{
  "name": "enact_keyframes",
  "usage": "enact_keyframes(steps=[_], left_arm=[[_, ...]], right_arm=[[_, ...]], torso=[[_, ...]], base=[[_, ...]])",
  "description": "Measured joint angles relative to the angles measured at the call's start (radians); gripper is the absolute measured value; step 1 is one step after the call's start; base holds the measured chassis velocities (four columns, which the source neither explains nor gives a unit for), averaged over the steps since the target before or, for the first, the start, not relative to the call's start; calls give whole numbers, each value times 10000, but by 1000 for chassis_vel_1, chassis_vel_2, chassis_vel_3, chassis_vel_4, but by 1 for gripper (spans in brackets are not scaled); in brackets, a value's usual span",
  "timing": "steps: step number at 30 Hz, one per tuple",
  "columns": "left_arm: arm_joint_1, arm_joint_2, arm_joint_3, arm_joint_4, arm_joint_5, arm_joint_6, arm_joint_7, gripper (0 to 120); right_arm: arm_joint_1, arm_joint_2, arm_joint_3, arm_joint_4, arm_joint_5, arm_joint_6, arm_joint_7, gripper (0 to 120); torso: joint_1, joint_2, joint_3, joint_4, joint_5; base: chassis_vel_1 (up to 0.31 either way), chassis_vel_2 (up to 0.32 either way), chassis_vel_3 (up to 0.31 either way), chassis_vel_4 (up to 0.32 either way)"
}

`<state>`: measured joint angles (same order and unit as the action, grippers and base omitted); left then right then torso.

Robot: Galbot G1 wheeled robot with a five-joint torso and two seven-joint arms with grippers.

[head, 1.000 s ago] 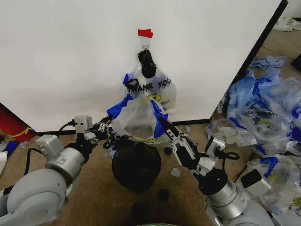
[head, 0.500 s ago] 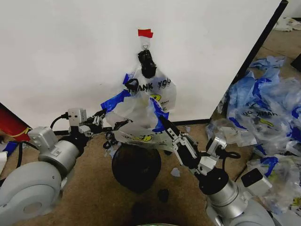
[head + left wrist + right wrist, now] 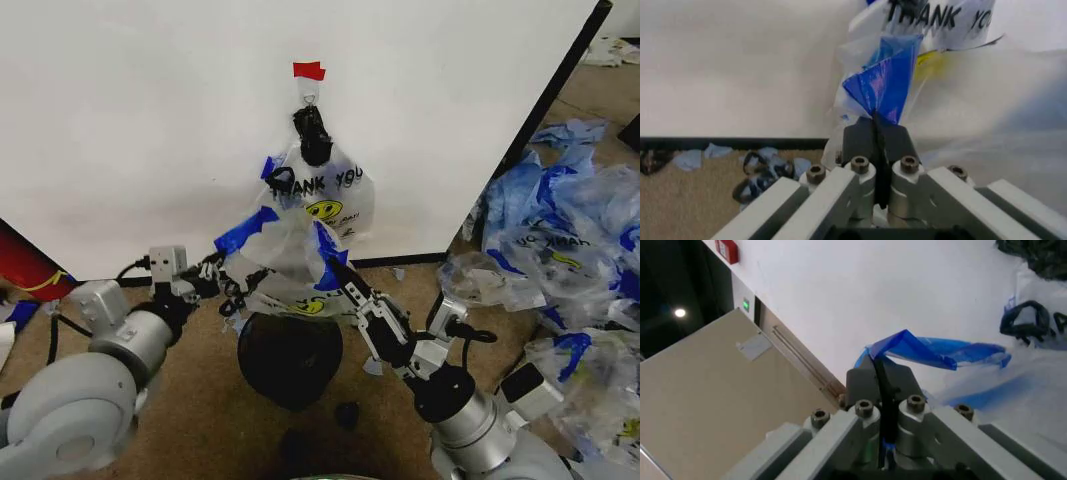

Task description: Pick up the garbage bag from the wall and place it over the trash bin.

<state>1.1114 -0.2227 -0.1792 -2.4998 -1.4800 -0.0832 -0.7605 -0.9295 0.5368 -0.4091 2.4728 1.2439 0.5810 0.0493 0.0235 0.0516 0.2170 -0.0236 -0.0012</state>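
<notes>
The garbage bag (image 3: 285, 262), clear with blue handles and a yellow smiley near its bottom, hangs spread between my two grippers just above the trash bin (image 3: 290, 358), a round black mesh basket on the carpet. My left gripper (image 3: 226, 270) is shut on the bag's left blue handle (image 3: 881, 85). My right gripper (image 3: 337, 274) is shut on the right blue handle (image 3: 937, 349). Behind the bag is the wall (image 3: 150, 120), a white panel with a red tape strip (image 3: 309, 70) and a small hook (image 3: 311, 97).
A bundle of like bags (image 3: 330, 190) tied with a black knot hangs from the hook. A heap of blue-and-clear bags (image 3: 570, 230) lies on the floor at the right. Black scraps (image 3: 347, 412) lie near the bin. A red object (image 3: 25, 265) sits at far left.
The left gripper moved down slightly. The right gripper shifted slightly left. The bag now hangs narrower and a little lower over the bin.
</notes>
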Motion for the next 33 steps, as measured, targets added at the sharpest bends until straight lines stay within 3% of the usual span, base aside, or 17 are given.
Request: enact_keyframes(steps=[23,33], left_arm=[[881,-407,8,-2,845,-5,-29,0],[726,-437,-77,-2,1366,-18,149,0]], right_arm=[[3134,1710,-2817,-973,-29,-122,695,0],[3921,2973,-3653,-2635,-251,235,427,0]], torso=[[0,0,0,0,0],[1,0,0,0,0]], base=[[0,0,0,0],[0,0,0,0]])
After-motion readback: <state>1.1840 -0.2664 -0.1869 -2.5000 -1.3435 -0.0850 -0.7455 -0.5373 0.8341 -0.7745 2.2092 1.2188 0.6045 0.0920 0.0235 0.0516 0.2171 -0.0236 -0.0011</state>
